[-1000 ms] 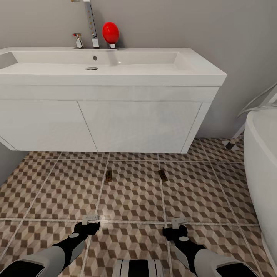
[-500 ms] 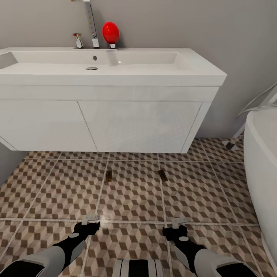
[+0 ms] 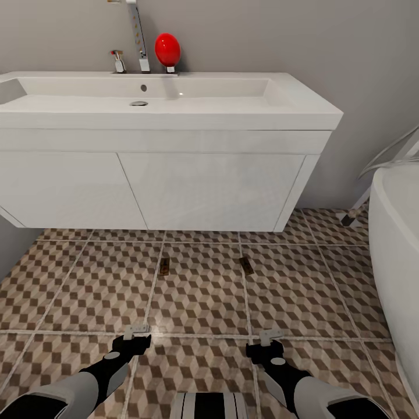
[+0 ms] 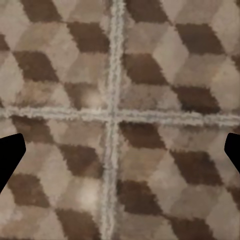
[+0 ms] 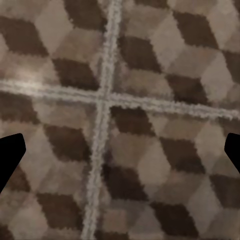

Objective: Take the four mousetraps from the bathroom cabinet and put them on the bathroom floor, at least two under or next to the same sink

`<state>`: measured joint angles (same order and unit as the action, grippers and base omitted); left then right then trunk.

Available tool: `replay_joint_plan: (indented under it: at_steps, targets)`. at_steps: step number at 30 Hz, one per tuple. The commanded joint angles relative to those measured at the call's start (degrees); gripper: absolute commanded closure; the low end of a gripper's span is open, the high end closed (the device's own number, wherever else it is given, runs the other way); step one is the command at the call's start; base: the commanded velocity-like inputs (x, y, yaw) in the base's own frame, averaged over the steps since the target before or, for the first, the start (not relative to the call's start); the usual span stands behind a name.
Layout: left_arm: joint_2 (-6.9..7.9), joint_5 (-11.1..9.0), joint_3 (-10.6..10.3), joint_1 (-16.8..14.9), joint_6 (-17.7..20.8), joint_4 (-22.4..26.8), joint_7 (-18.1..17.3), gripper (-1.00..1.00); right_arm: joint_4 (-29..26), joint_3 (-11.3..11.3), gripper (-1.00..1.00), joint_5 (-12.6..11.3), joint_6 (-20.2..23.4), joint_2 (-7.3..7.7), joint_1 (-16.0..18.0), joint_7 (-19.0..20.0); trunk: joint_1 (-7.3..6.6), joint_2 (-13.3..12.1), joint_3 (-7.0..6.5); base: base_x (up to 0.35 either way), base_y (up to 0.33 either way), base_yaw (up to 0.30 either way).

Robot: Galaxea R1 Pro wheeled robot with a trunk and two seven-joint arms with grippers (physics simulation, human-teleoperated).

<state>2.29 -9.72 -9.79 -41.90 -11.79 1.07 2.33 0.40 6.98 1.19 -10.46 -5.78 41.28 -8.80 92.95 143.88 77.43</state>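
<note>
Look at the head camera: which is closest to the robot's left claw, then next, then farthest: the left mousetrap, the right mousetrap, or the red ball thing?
1. Left mousetrap, on the tiles just ahead of the left claw.
2. Right mousetrap, off to the right.
3. Red ball, up on the sink.

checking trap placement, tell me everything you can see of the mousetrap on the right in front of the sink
The mousetrap is a tiny flat dark-brown rectangle, wooden by its look, with a faint pale part on top; finer detail is too small to tell. It lies flat on the patterned floor, right on a grout line and slightly angled to it, just in front of the white sink unit, not under it. Nothing touches it but the floor. A second trap lies apart to its left, and the right claw hangs nearer the camera.
</note>
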Motion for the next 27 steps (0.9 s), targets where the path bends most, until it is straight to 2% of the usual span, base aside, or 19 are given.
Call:
replay_joint_plan:
  at_steps: [1,27]
  targets:
    - [0.0,-0.5,-0.5,0.0,-0.2,0.0,0.1,-1.0,0.1,0.4,-1.0,0.1,-0.1,-0.02,0.0,-0.3,-0.01,0.0,0.04,0.0,0.0,0.0]
    - [0.05,-0.6,-0.5,0.0,-0.2,0.0,0.1,-1.0,0.1,0.4,-1.0,0.1,-0.1,0.07,0.0,-0.3,-0.01,0.0,0.04,0.0,0.0,0.0]
